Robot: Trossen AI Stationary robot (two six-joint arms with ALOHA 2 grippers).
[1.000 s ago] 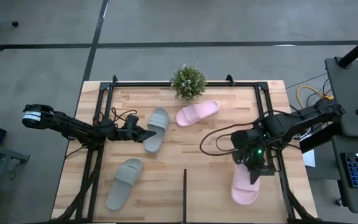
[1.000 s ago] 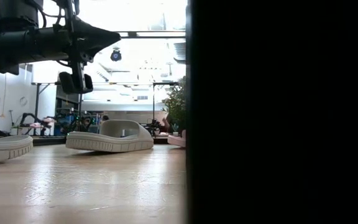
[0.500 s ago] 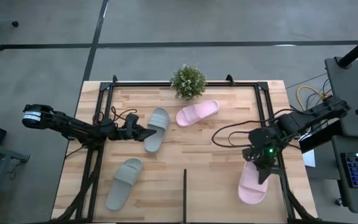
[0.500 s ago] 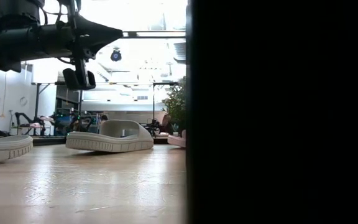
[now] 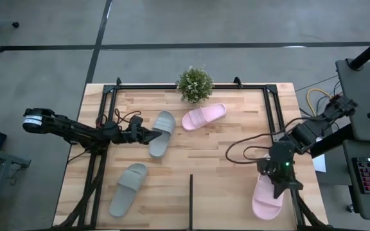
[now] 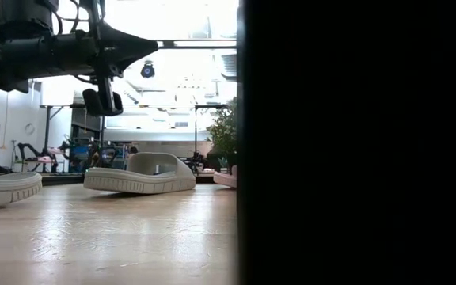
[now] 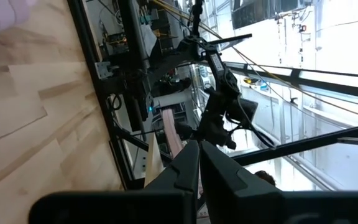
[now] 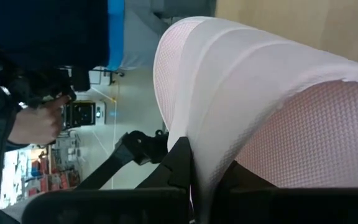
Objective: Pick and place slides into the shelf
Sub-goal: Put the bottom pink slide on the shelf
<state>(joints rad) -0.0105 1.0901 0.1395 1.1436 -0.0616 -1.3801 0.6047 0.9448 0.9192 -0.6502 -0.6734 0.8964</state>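
My right gripper (image 5: 278,187) is pinching a pink slide (image 5: 268,200). My two dark fingers (image 8: 180,163) squeeze the edge of its strap, one on each side. The slide hangs over the right front part of the table (image 5: 223,138), just inside the black rail there. In the right wrist view the pink slide (image 8: 260,99) fills most of the picture, and a person's hand (image 8: 39,121) shows far behind it.

My left gripper (image 5: 154,136) is up above the table, and its fingers (image 7: 188,168) are pressed together with nothing between them. Its tip is over the middle of a grey-green slide (image 5: 162,132) that lies in the middle of the table. From the low view that slide (image 6: 139,174) sits flat on the wood and my left gripper (image 6: 101,101) hangs over it.

The other grey-green slide (image 5: 128,188) lies near the left front of the table. The other pink slide (image 5: 203,116) lies near the back, just beside a little green plant (image 5: 194,84). A thin black strip (image 5: 191,200) stands at the front middle of the table.
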